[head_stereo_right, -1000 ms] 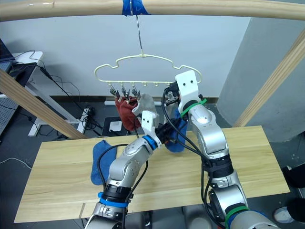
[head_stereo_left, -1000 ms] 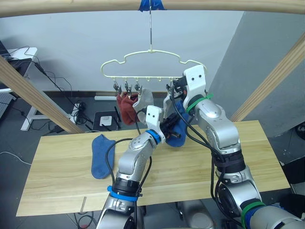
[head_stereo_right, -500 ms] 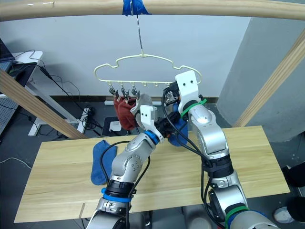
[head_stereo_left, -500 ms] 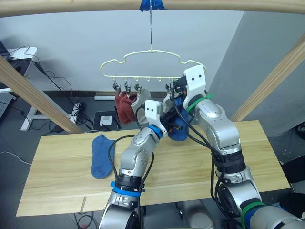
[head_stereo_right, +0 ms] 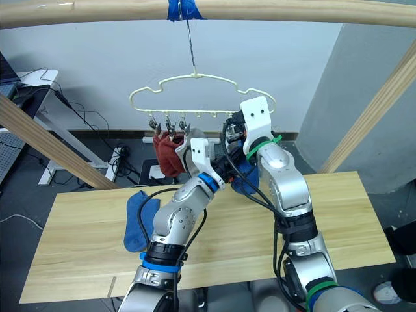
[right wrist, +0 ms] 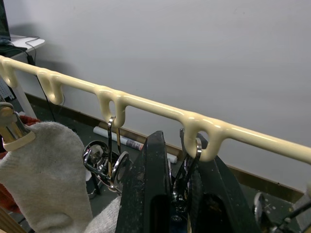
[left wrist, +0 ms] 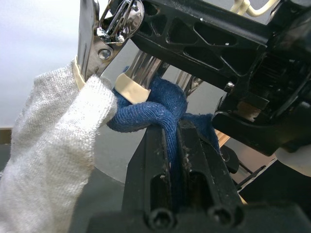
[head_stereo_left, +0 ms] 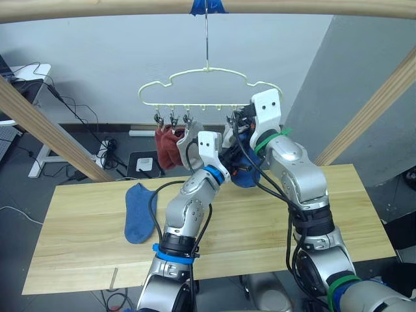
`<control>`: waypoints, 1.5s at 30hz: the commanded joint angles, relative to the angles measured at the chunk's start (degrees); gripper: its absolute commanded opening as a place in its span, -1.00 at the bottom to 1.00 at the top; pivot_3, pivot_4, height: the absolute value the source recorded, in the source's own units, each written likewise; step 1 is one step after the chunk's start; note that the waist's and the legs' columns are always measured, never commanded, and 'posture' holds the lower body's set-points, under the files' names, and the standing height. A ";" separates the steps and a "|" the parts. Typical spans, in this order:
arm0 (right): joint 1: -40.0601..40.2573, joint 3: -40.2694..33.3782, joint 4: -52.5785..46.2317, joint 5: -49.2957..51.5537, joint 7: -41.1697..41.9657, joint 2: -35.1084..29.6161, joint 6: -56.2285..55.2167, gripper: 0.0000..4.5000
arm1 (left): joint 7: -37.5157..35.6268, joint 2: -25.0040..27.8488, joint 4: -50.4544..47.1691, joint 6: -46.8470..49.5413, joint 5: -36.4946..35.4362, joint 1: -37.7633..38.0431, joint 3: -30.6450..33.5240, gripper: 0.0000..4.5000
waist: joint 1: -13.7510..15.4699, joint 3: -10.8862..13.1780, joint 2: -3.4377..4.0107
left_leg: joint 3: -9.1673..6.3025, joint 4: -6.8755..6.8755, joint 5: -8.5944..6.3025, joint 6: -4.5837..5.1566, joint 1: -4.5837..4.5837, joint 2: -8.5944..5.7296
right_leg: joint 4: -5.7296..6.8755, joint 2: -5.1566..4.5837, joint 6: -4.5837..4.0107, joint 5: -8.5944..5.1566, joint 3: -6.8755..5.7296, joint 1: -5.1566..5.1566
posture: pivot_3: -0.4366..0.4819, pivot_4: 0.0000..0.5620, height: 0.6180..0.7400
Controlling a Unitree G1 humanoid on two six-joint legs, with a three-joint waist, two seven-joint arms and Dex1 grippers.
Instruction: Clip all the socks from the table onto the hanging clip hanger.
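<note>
The pale yellow-green clip hanger hangs from a hook. Two rust red socks and a light grey sock hang from its left clips. My left gripper is shut on a blue sock, whose edge sits at the cream-tipped ends of a silver clip. My right gripper is shut on that clip just under the hanger's bar. Another blue sock lies flat on the left of the table.
A thick wooden beam with blue tape runs overhead and carries the hook. Slanted wooden posts stand at the left and at the right. Cables and a desk lie on the floor behind the table.
My left arm has risen, carrying the blue sock up and closer to the clip. My right gripper has stayed at the clip.
</note>
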 commanded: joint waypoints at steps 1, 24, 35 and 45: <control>0.00 -0.64 -5.15 1.66 0.31 0.39 0.50 -0.33 | 0.02 -0.95 -1.89 -0.52 -0.42 -1.25 0.04 -1.00 | 0.00 0.00 0.00 | 0.00 0.00 0.00 0.00 0.00 0.00 | 0.00 0.00 0.00 0.00 0.00 0.00 | -0.48 -0.08 1.00; 8.99 -0.14 -25.20 6.26 7.24 -10.33 8.44 -0.23 | -6.68 10.25 -4.77 -4.45 11.44 5.64 -7.79 -0.02 | 0.19 0.00 0.00 | -0.02 -0.01 0.00 0.00 -0.03 -0.01 | -0.03 0.00 0.01 -0.01 -0.02 -0.01 | -0.47 -0.08 1.00; 16.25 -2.91 -33.43 8.75 9.32 -14.22 5.39 -0.23 | -11.58 14.39 -7.69 -5.11 11.78 6.38 -7.99 -0.02 | 0.11 0.00 0.00 | -0.05 -0.02 0.00 0.00 -0.03 0.00 | -0.03 0.02 0.02 -0.01 -0.05 0.00 | -0.50 -0.09 1.00; 17.50 -4.93 -28.04 4.57 3.81 -14.58 3.65 -0.23 | -22.02 27.33 -16.11 -6.66 10.57 4.88 -6.49 -0.02 | 0.24 0.00 0.00 | -0.03 -0.02 0.00 0.00 -0.01 0.00 | -0.03 0.00 0.01 -0.01 -0.02 0.00 | -0.45 -0.10 1.00</control>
